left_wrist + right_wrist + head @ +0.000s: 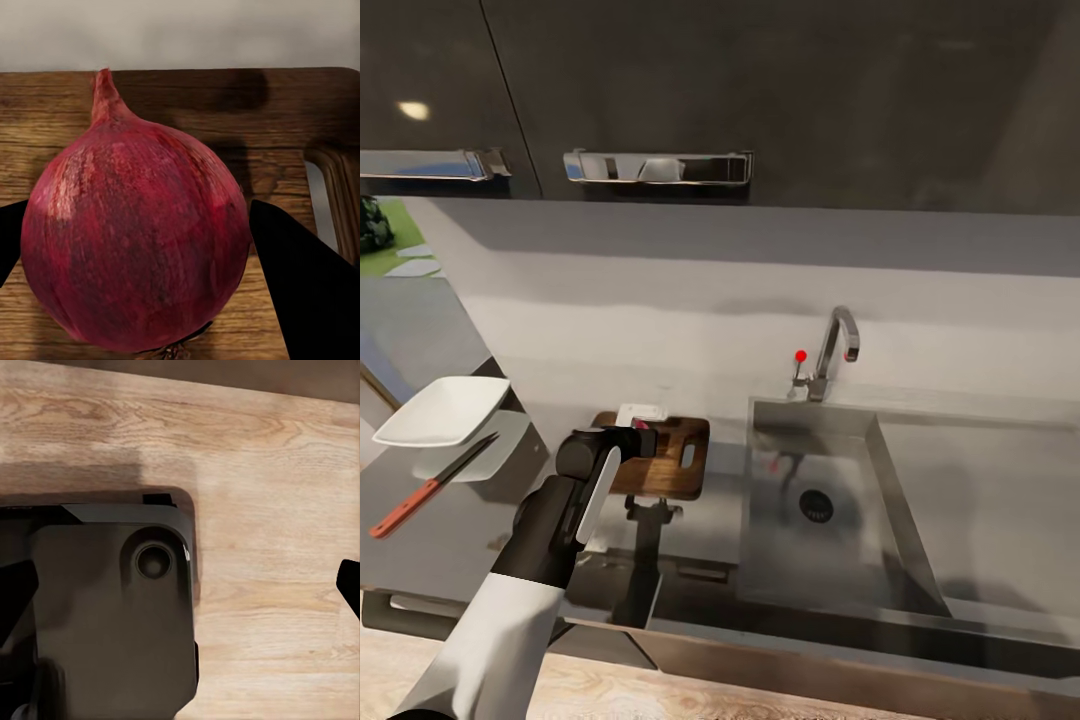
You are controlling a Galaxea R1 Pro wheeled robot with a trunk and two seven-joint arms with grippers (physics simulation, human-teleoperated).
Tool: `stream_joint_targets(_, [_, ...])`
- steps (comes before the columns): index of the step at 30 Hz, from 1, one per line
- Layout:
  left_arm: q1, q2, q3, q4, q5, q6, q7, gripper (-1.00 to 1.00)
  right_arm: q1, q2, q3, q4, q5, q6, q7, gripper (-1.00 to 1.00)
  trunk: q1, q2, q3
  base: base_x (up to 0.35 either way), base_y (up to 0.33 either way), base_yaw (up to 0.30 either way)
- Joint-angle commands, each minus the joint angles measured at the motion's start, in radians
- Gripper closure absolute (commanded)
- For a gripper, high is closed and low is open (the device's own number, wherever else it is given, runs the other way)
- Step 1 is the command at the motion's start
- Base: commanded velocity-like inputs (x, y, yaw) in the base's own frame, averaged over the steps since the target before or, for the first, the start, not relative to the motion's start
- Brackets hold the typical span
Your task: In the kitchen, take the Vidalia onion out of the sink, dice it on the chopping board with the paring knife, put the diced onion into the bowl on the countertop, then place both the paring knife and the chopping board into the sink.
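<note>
The onion is dark red with a pointed stem and sits low over the wooden chopping board. My left gripper is shut on it, one black finger pressed to each side. From the head camera, my left gripper and the onion are over the left part of the chopping board. The paring knife, red-handled, lies on the counter at the left. Behind it stands the white bowl. The steel sink is to the right of the board. My right gripper hangs open.
A faucet with a red-tipped handle stands behind the sink. Dark wall cabinets hang overhead. The right wrist camera looks down at my dark base and the wooden floor.
</note>
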State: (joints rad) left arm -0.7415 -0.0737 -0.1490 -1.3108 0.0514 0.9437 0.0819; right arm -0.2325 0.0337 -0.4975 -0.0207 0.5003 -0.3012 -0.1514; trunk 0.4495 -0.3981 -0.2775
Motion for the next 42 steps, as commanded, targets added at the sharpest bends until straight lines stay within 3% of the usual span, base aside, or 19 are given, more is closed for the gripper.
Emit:
stream_joint_targets(1, [-0.001,0.000,-0.001,-0.001,0.005,0.004,0.009,1.00,-0.001,0.000,-0.007,0.001,0.011,-0.002,-0.005,-1.00,0.000,-0.002,-0.003,0.000,0.000,0.000])
stream_joint_targets(26, [-0.001,0.000,-0.001,-0.010,0.005,0.004,0.009,1.00,-0.001,-0.003,-0.007,0.001,0.011,-0.003,-0.001,-1.00,0.000,-0.002,-0.014,0.000,0.000,0.000])
stream_joint_targets(32, [0.001,0.003,0.008,-0.027,0.002,0.004,0.009,1.00,-0.001,0.009,-0.008,-0.018,0.009,-0.010,-0.008,-1.00,0.000,-0.002,-0.014,0.000,0.000,0.000])
stream_joint_targets(38, [0.001,0.005,0.005,-0.061,0.002,0.006,0.009,1.00,-0.001,-0.020,-0.012,-0.021,0.005,-0.007,-0.005,-1.00,0.000,-0.002,-0.014,0.000,0.000,0.000])
stream_joint_targets(42, [0.001,0.005,0.004,-0.069,0.003,0.006,0.009,1.00,-0.001,-0.023,-0.012,-0.021,0.004,-0.007,-0.005,-1.00,0.000,-0.002,-0.014,0.000,0.000,0.000])
